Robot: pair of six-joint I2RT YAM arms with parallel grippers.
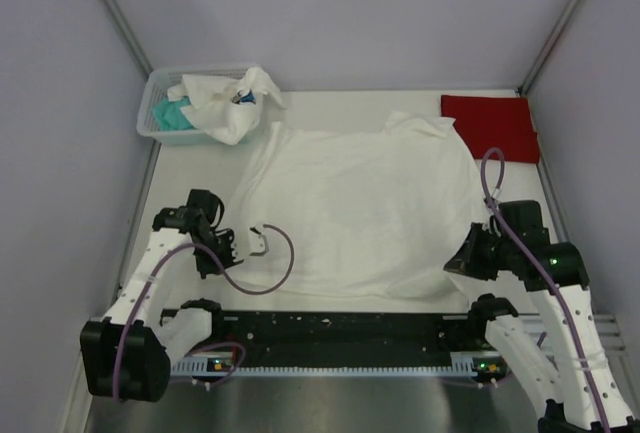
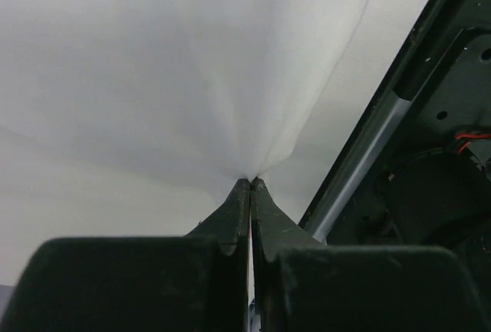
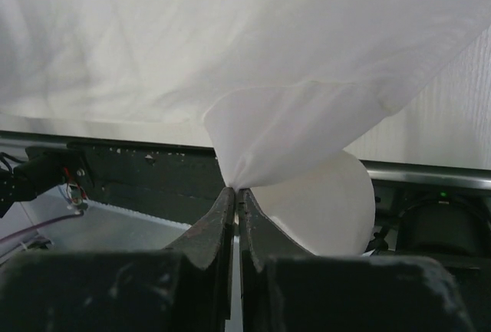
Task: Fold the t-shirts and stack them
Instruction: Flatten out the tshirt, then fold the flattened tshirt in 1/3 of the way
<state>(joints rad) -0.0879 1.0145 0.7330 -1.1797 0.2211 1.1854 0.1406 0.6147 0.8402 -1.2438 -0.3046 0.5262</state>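
Note:
A large white t-shirt (image 1: 360,208) lies spread over the middle of the table, plain side up, with no print showing. My left gripper (image 1: 238,243) is at its near-left edge, and in the left wrist view it (image 2: 251,182) is shut on a pinch of the white cloth (image 2: 192,79). My right gripper (image 1: 455,263) is at the near-right corner, and in the right wrist view it (image 3: 235,189) is shut on a gathered fold of the same shirt (image 3: 284,133), lifted off the table. A folded red t-shirt (image 1: 490,125) lies at the far right.
A small white plastic basket (image 1: 158,88) at the far left holds crumpled white (image 1: 225,103) and teal (image 1: 172,113) tees. The black rail (image 1: 330,328) of the arm bases runs along the near edge. Grey walls close in on both sides.

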